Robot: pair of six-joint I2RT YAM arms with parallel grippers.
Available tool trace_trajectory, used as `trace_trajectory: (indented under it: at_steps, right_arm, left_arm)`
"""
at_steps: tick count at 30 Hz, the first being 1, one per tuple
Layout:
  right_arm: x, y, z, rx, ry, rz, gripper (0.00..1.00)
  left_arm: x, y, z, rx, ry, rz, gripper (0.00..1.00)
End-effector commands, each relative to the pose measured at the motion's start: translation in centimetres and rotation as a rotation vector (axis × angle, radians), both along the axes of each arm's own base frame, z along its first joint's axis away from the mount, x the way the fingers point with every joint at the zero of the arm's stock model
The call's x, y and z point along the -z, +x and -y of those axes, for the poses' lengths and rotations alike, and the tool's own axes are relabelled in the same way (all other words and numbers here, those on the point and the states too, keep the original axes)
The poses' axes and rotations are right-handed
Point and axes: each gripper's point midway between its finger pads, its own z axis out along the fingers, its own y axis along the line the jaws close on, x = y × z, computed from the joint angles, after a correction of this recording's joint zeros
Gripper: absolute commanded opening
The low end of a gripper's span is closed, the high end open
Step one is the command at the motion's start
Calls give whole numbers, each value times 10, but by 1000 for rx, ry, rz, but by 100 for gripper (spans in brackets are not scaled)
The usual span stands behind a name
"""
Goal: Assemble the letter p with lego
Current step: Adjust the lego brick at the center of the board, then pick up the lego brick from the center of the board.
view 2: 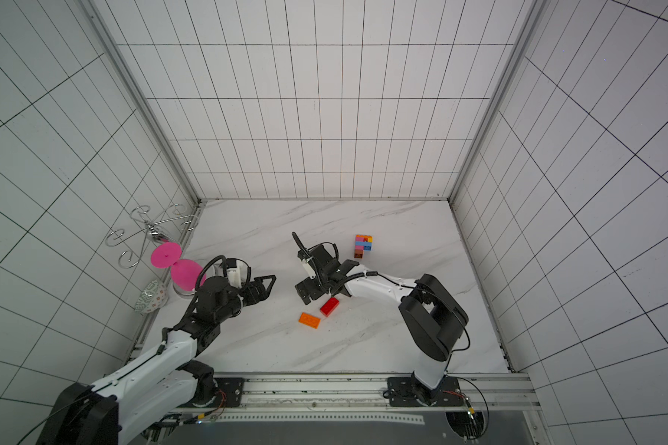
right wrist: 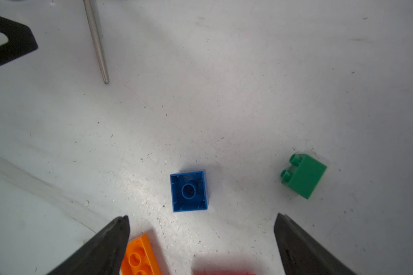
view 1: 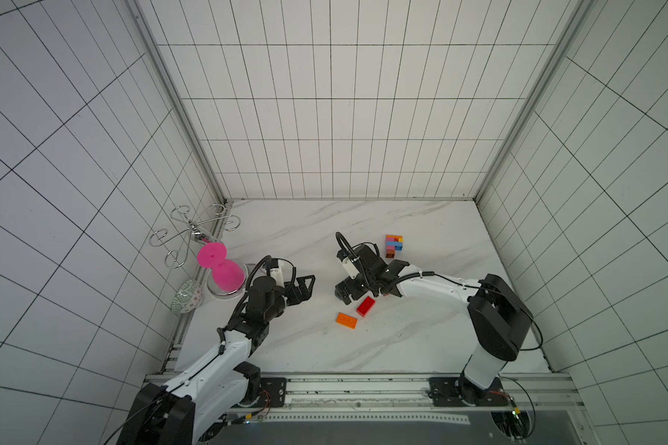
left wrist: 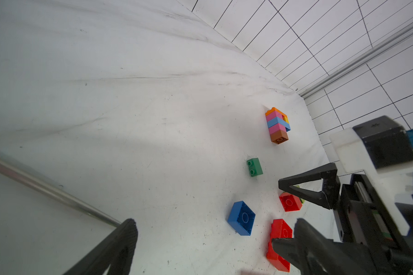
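Robotics lab test cell, white grid-lined walls (view 1: 344,115), marble-patterned tabletop (view 1: 402,346), two arms (view 1: 432,287) on aluminium rail (view 1: 363,385)

Stack (left wrist: 277,126) one; red bricks (left wrist: 290,202) (left wrist: 281,230) two; orange brick (view 1: 346,320), blue brick (right wrist: 188,191), green brick (right wrist: 304,177) one each.

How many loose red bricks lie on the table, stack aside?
2. A long red brick lies near the orange brick; a small red brick lies beyond it, under the right arm in both top views. More may hide there.

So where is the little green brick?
In the left wrist view, the small green studded plastic brick lies on its side, between the upside-down blue plastic brick and the colourful brick stack.
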Motion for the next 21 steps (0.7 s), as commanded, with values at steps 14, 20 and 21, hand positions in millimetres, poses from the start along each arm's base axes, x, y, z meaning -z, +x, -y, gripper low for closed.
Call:
trace_trajectory:
  at_steps: [14, 20, 21]
  right_arm:
    - [43, -2, -14, -64, -208, -144, 69]
    - [50, 2, -16, -66, -236, -138, 55]
    - [51, 2, -17, -66, -239, -139, 54]
  left_arm:
    - [27, 9, 5, 14, 20, -110, 97]
    - [26, 9, 3, 10, 21, -105, 97]
    - [27, 9, 4, 11, 21, -105, 97]
